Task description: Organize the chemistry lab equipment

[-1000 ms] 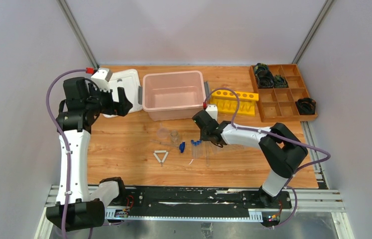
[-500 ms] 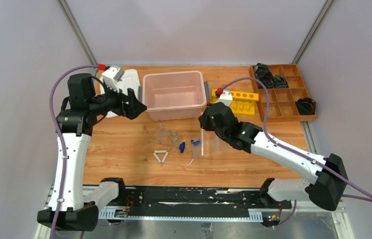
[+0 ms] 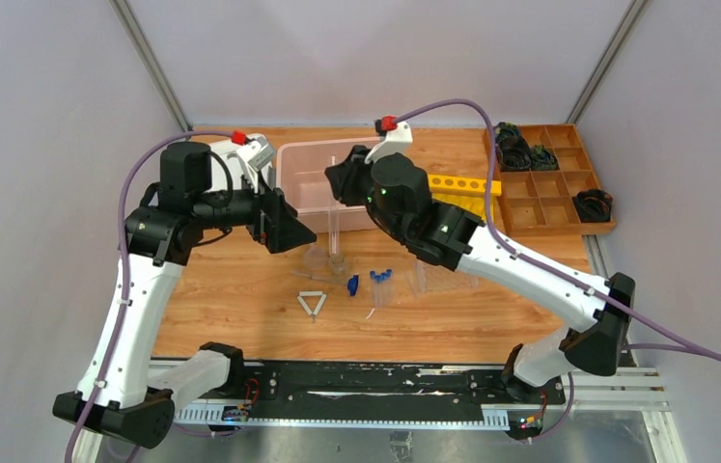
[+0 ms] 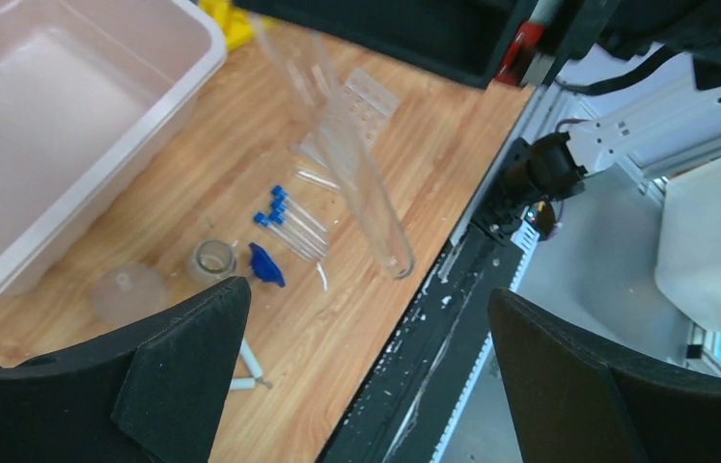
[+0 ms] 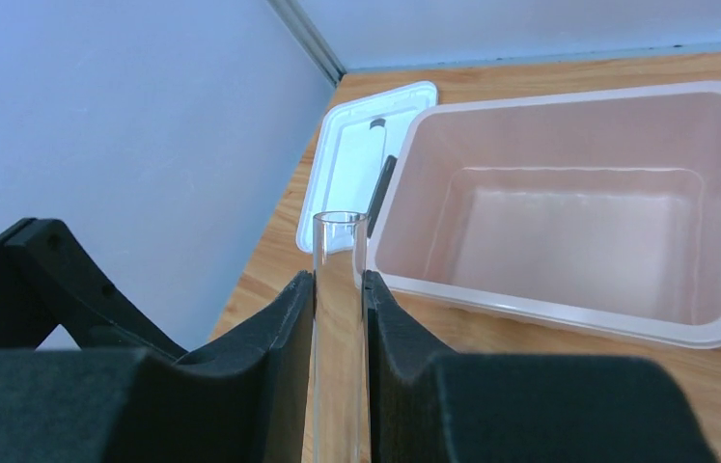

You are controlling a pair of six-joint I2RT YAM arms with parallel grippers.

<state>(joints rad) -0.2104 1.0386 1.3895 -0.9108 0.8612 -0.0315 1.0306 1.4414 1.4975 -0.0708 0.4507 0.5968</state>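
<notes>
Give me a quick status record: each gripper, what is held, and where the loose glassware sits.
left gripper: open, empty, above the table
right gripper: shut on glass tube
glass tube: roughly upright, by the front wall of the pink bin
pink bin: nothing visible inside
blue-capped tubes: lying loose together on the table
small beaker: standing in front of the bin
flask: beside the beaker
white triangle frame: flat on the table, nearer the arm bases
clear tube tray: on the table, right of the capped tubes

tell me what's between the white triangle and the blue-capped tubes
A small blue piece lies between the triangle and the tubes, seen in the top view.
</notes>
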